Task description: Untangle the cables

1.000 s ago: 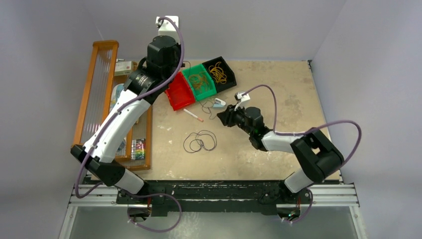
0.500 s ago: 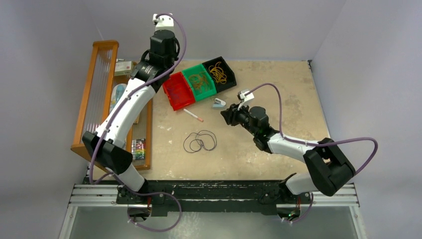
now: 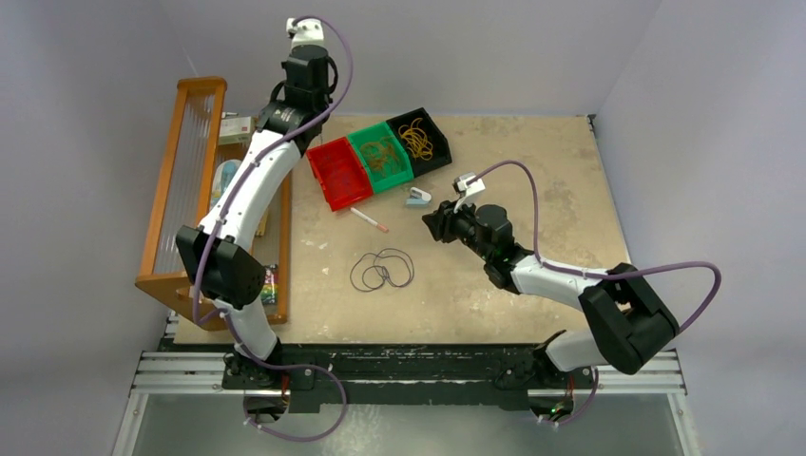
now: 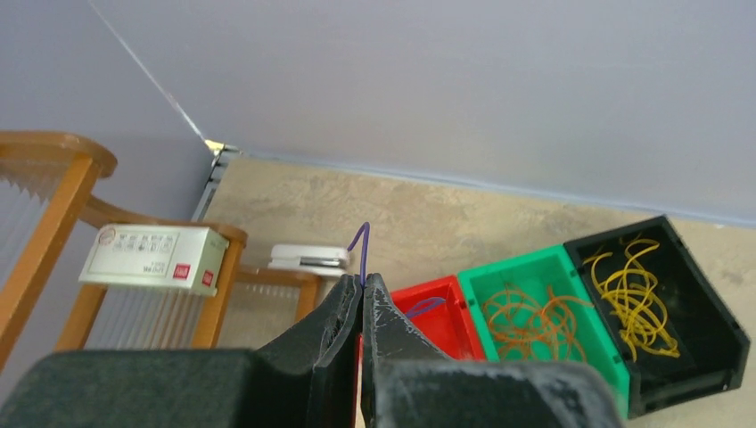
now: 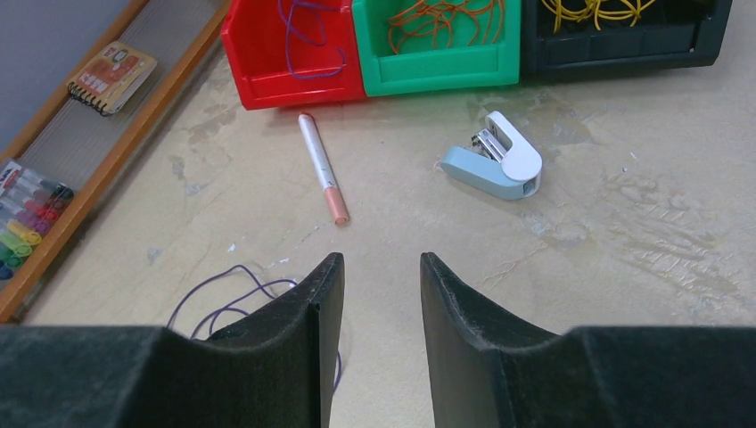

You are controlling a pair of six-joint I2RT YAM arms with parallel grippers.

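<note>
A tangle of thin purple cable point(image 3: 382, 269) lies in loops on the table's middle; its edge shows in the right wrist view point(image 5: 223, 290). More purple cable lies in the red bin point(image 5: 308, 31). My left gripper point(image 4: 363, 281) is raised high above the red bin point(image 3: 339, 173) and shut on a purple cable strand point(image 4: 361, 241) that sticks up between its tips. In the top view its fingers are hidden under the wrist point(image 3: 306, 71). My right gripper point(image 5: 379, 263) is open and empty, low over the table just right of the tangle, also in the top view point(image 3: 430, 220).
A green bin with orange cables point(image 3: 382, 155) and a black bin with yellow cables point(image 3: 416, 140) stand beside the red one. A stapler point(image 3: 417, 197) and a pen point(image 3: 368, 220) lie in front of them. A wooden rack point(image 3: 181, 171) runs along the left edge.
My left arm has swung down and back toward the far wall, still shut on the purple strand. My right gripper shifted slightly right early on, then stayed still and open.
</note>
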